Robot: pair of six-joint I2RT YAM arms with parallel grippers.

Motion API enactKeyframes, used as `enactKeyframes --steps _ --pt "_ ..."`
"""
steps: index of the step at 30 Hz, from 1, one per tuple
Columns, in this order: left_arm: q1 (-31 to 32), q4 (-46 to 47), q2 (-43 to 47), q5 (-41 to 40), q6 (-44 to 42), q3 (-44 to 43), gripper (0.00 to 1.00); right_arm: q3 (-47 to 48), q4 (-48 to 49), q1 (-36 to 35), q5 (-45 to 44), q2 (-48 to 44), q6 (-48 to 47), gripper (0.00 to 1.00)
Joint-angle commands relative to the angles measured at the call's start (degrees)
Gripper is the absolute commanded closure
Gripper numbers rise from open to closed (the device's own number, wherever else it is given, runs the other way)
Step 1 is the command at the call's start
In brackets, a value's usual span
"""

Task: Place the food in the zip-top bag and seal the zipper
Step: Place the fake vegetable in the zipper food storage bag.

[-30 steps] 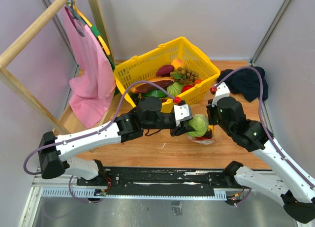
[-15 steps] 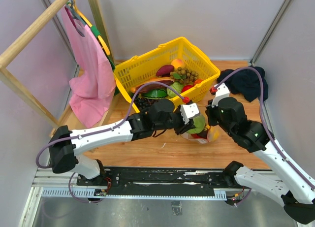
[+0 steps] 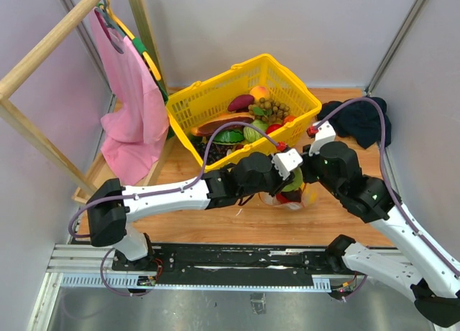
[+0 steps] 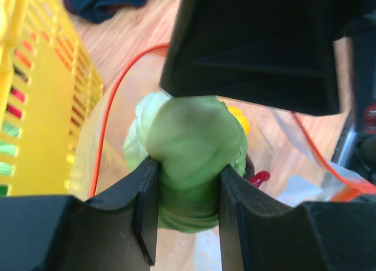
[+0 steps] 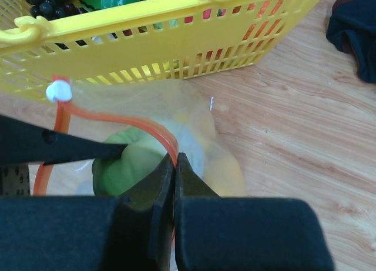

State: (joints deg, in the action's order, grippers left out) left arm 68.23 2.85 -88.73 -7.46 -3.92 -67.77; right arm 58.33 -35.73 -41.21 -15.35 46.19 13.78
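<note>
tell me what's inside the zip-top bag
The green cabbage sits in the mouth of the zip-top bag, held by the left gripper. Beneath it a yellow piece, a red piece and a dark piece show; anything else is covered by the cabbage.

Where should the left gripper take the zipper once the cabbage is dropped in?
Probably on the white slider at the zipper's end beside the yellow basket, from above: it stands proud of the thin strip, and the right gripper pinches the strip farther along. The left gripper holds the cabbage.

Bright even light, faint shadows, cabbage [image 4: 194, 159] blurred up close
</note>
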Motion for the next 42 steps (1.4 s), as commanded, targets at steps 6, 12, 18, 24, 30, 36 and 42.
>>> enactKeyframes --steps 6,12,18,24,30,36,42 --pt "0.9 -0.4 -3.6 -18.0 5.7 -3.7 0.69 0.9 1.5 0.5 1.2 -1.3 1.2 0.99" --pt "1.0 -0.8 -5.7 -21.4 8.8 -3.8 0.53 0.8 1.5 0.5 1.0 -1.4 1.3 0.99" --pt "1.0 -2.4 -6.3 -19.0 10.4 -4.9 0.32 0.6 1.5 0.5 0.0 -1.7 1.3 0.99" --pt "1.0 -0.9 -2.4 -14.0 11.3 -3.7 0.25 0.6 1.2 0.5 -1.6 -1.6 1.4 0.99" --pt "1.1 -0.1 1.1 -10.7 12.5 -1.9 0.16 0.8 0.6 0.4 -3.3 -1.3 1.7 0.99" --pt "1.1 0.3 2.6 -9.4 12.6 -1.2 0.08 1.1 0.5 0.5 -3.5 -0.6 1.7 0.99" --pt "1.1 0.2 1.5 -10.5 12.4 -1.0 0.01 1.2 0.5 0.4 -3.1 -0.3 1.6 0.99"
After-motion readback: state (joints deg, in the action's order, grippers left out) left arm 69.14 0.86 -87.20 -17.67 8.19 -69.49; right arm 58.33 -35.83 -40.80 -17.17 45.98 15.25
